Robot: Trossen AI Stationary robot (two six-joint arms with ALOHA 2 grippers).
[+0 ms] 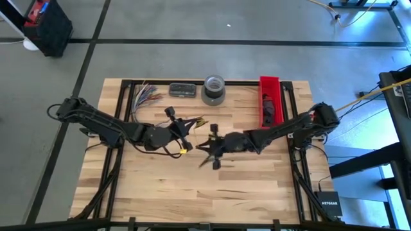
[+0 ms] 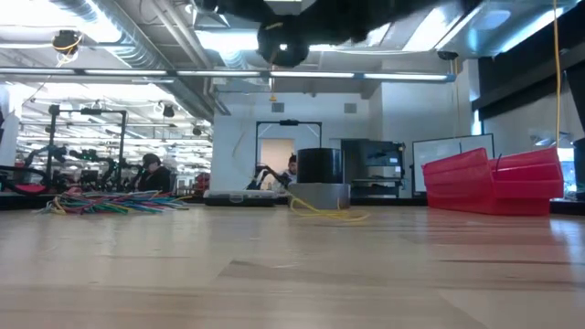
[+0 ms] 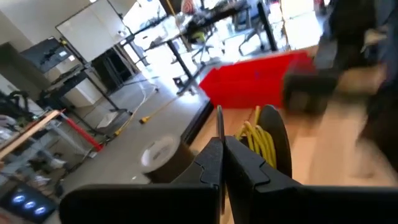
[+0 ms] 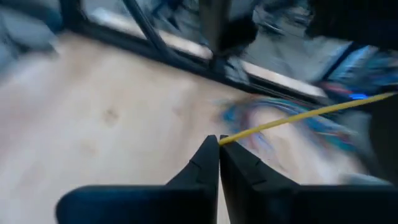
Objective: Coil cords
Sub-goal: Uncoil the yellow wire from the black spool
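Mid-coil, judging by the layout: both dark two-finger grippers meet over the middle of the pale wooden slatted table (image 1: 244,186), raised clear of the top.

Left gripper (image 3: 221,163): fingers pressed together on the thin upright rim of a round black spool wound with yellow cord (image 3: 267,144) sitting just beyond the tips. Seen from above as a dark knot with a small yellow bit near the left gripper (image 1: 182,136). From table height, hanging as a dark round lump (image 2: 281,43) above the surface, a thin yellow strand dropping from it.

Right gripper (image 4: 218,149): fingers closed tight, pinching the end of a taut thin yellow cord (image 4: 305,115) that runs away toward a blurred fan of multicoloured wires (image 4: 280,127). From above, right gripper (image 1: 209,149) just beside the left one, nearly touching.

Step in hand, as a judgement: free end caught and drawn taut, ready for another wrap round the spool.

Next move probably calls for carrying the pinched end around the spool while holding the spool steady, keeping tension even, and avoiding a clash between the close-set fingers.

Elsewhere: long red plastic bin (image 1: 270,101), grey tape roll (image 1: 214,89), both well apart from the work.
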